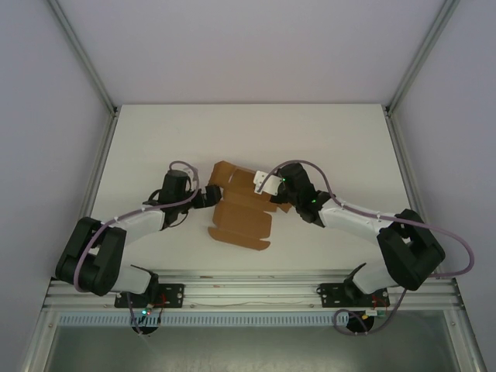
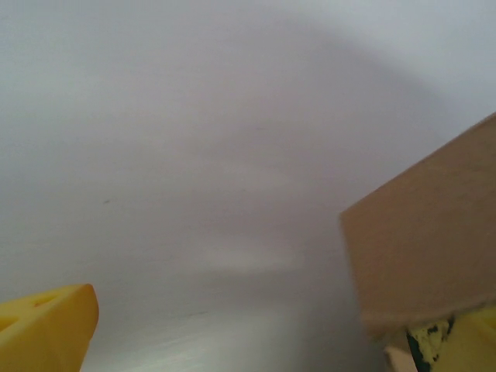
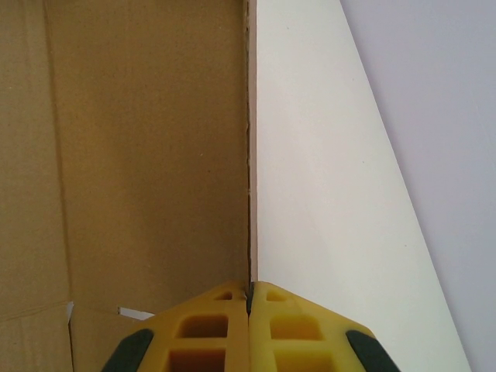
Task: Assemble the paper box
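Brown card makes up the paper box (image 1: pixel 240 213), which lies partly folded on the white table (image 1: pixel 155 147), between the two grippers. Creased panels are spread flat at the near side of the box, and a panel at its far side appears to be raised.

The left gripper (image 1: pixel 208 198) is placed at the left edge of the box, with its jaws spread fully apart and nothing gripped. In the left wrist view, one yellow finger (image 2: pixel 46 329) is seen at the lower left and the other at the lower right. A tilted panel of the box (image 2: pixel 422 248) is seen just beside the latter; whether the two touch cannot be told.

The right gripper (image 1: pixel 265 184) is placed over the far right part of the box. In the right wrist view its yellow fingers (image 3: pixel 209 325) are pressed together. A thin edge of the card runs straight into the seam between them, so the box is pinched at that point. A creased brown panel is seen to the left of that edge, and bare table to the right of it.
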